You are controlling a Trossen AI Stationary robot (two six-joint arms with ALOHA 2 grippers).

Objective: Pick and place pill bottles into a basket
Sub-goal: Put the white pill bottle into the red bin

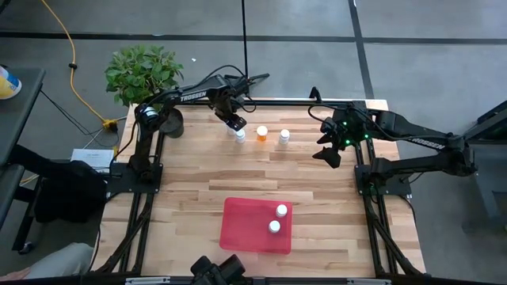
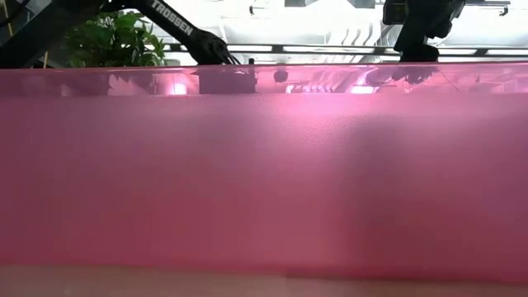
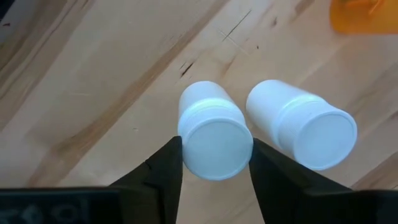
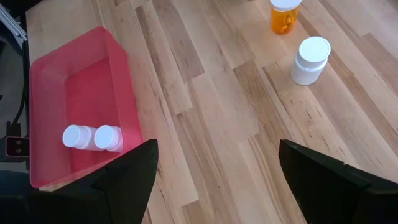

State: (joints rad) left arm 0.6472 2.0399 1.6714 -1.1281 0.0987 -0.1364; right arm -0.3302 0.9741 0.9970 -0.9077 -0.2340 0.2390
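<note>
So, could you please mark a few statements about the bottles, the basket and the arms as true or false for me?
1. Two small white-capped pill bottles lie in the shallow red-pink plastic basket. True.
2. The left end effector has its fingers on either side of a white cylindrical bottle. True.
3. The orange pill bottle is already in the basket. False: it stands on the wooden table.
4. The right end effector holds a bottle. False: it is open and holds nothing, waiting near the table's right edge.
5. A second white bottle stands beside the one between the left fingers. True.
</note>
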